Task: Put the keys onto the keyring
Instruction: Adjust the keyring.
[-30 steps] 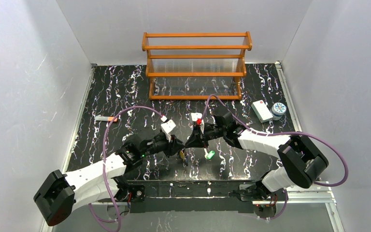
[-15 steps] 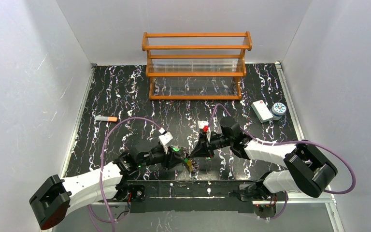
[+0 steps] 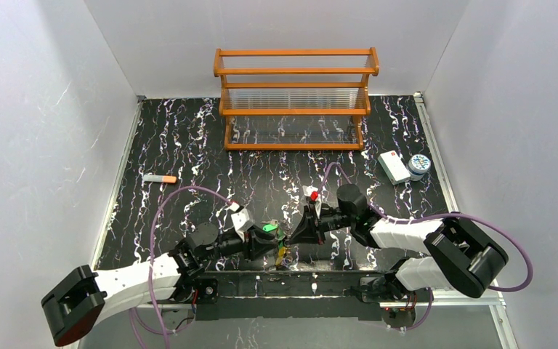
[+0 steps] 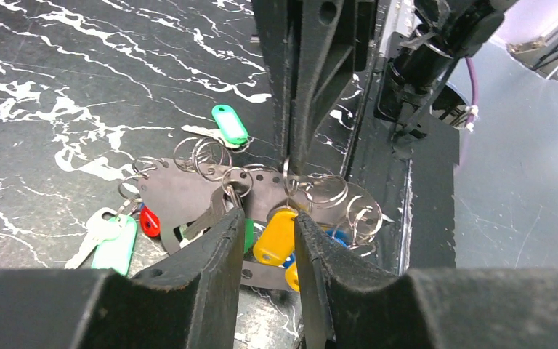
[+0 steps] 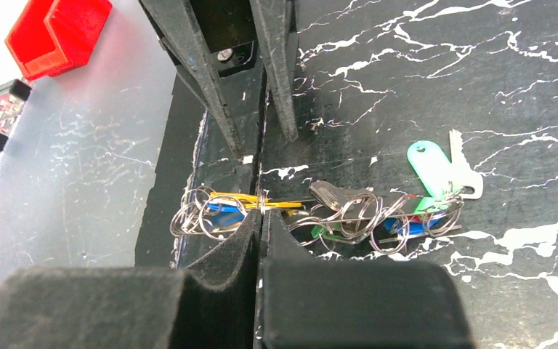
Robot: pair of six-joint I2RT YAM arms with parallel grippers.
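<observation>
The keys (image 4: pixel 276 236) are held up in one bunch above the table's near edge, with yellow, blue, red and green tags and many small split rings. They hang on the keyring (image 4: pixel 178 190), a flat grey oval loop with holes along its edge. One green-tagged key (image 4: pixel 230 123) lies just beyond it. My left gripper (image 4: pixel 267 217) is open, pointing sideways at the bunch, with the yellow tag in the gap at its tips. My right gripper (image 5: pixel 261 212) faces it and is shut on a thin split ring of the bunch (image 5: pixel 349 214). From above, both grippers (image 3: pixel 276 240) (image 3: pixel 296 236) meet at the bunch (image 3: pixel 282 252).
A wooden rack (image 3: pixel 296 98) stands at the back. A white box (image 3: pixel 393 166) and a round tin (image 3: pixel 420 164) sit at the right. An orange-tipped stick (image 3: pixel 160 178) lies at the left. The table's black front strip (image 4: pixel 392 211) runs right beside the bunch.
Both grippers have come toward the near edge, bringing the bunch with them. The left gripper has stayed part open. The right gripper has stayed shut.
</observation>
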